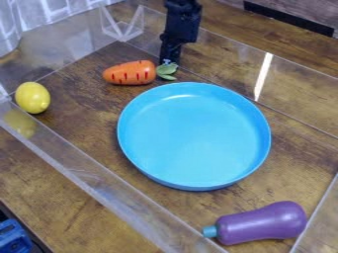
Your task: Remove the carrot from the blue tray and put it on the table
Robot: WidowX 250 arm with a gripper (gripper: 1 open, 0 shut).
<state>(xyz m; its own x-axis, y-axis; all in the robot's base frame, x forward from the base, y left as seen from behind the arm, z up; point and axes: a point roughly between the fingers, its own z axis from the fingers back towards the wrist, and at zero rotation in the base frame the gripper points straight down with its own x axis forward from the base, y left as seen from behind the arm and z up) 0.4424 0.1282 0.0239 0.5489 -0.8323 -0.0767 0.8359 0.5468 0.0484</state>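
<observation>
Carrot (130, 72) lies on the desk (86, 107), off the tray (193, 135) — placing looks done; fingers (168, 57), closed beside its leaves, should withdraw.

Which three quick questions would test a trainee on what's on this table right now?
1. True or false: the orange toy carrot with a green leafy top lies inside the round bright blue plastic tray.
2. Fill in the blank: the small toy lemon on the dark wood-grain tabletop is coloured ____.
3. Which is nearer the carrot: (a) the lemon or (b) the shiny purple toy eggplant?

Key: 1. False; 2. yellow; 3. a
</observation>
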